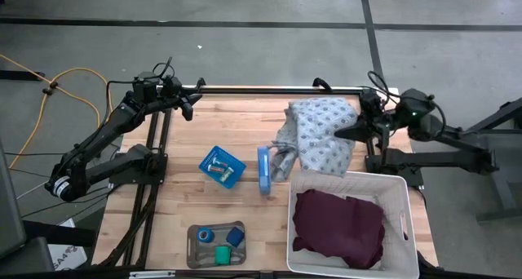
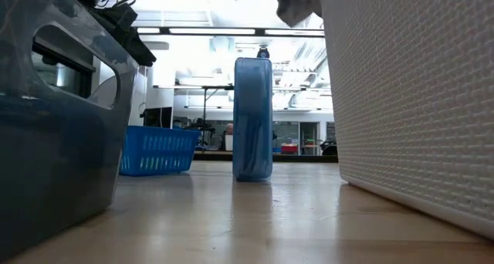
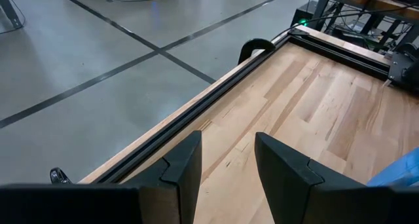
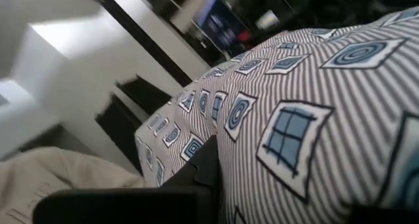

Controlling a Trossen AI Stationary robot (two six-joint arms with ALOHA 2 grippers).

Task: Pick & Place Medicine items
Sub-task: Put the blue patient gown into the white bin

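Observation:
A grey tray (image 1: 192,254) at the near edge holds a blue roll (image 1: 205,234), a green roll (image 1: 222,253) and a small blue block (image 1: 236,236). A small blue basket (image 1: 222,166) mid-table holds tiny pale pieces. My right gripper (image 1: 341,131) is at the far right, shut on a blue-patterned striped cloth (image 1: 322,132). My left gripper (image 3: 226,165) hovers open over the bare far left corner, nothing between its fingers. My right gripper holds the patterned cloth on its right side (image 1: 347,126), coming about level from the table's right. The cloth drapes over the fingers (image 4: 206,165) and hides the place of contact. It is lifted, bunched and slack, its lower end (image 1: 281,161) hanging left of the gripper.
A white plastic basket (image 1: 400,189) at the near right holds a maroon cloth (image 1: 338,226). A blue flat piece (image 1: 263,170) stands upright on the table between the small blue basket and the white one. Bare wood lies along the far edge (image 3: 314,99).

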